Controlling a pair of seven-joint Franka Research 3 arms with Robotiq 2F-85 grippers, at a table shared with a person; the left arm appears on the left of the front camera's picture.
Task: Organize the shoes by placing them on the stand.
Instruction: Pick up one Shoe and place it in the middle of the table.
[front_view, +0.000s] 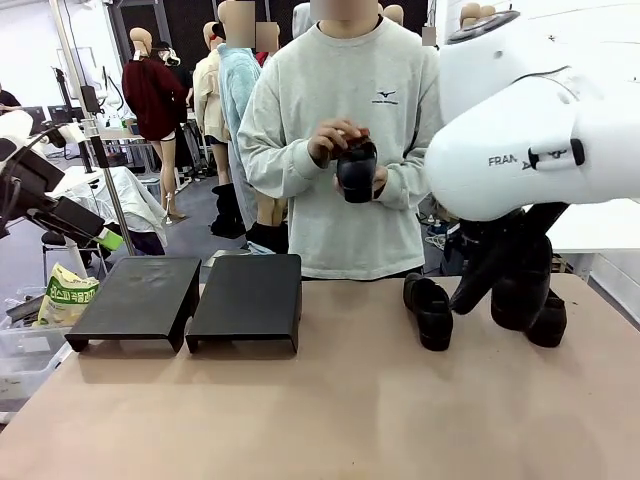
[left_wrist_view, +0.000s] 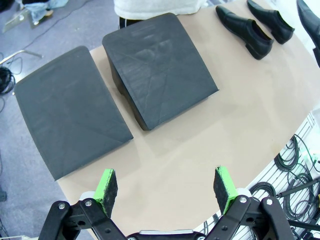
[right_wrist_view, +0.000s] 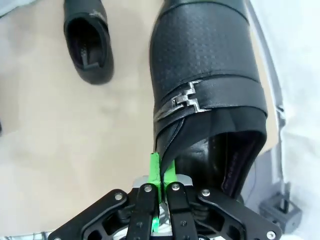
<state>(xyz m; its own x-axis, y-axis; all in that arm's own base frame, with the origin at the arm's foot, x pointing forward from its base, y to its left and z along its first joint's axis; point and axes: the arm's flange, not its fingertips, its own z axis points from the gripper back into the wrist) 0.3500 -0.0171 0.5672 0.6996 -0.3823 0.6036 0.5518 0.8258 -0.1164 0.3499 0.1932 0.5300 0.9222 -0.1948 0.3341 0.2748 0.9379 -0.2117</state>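
Two black stands (front_view: 135, 298) (front_view: 245, 296) sit side by side at the table's left, both tops bare; my left wrist view shows them from above as stand (left_wrist_view: 70, 110) and stand (left_wrist_view: 157, 75). My left gripper (left_wrist_view: 165, 186) hangs open above the table's near edge. My right gripper (right_wrist_view: 161, 169) is shut on the collar of a black buckled shoe (right_wrist_view: 210, 80) at the right of the table, the held shoe (front_view: 522, 292). Another shoe (front_view: 430, 312) lies left of it, the loose shoe (right_wrist_view: 90, 45). The person holds a third shoe (front_view: 357, 170) in both hands at chest height.
My right arm's white body (front_view: 540, 130) fills the upper right of the front view. A bag (front_view: 65, 295) and bins stand off the table's left edge. Bare tabletop (front_view: 330, 410) stretches across the front and middle.
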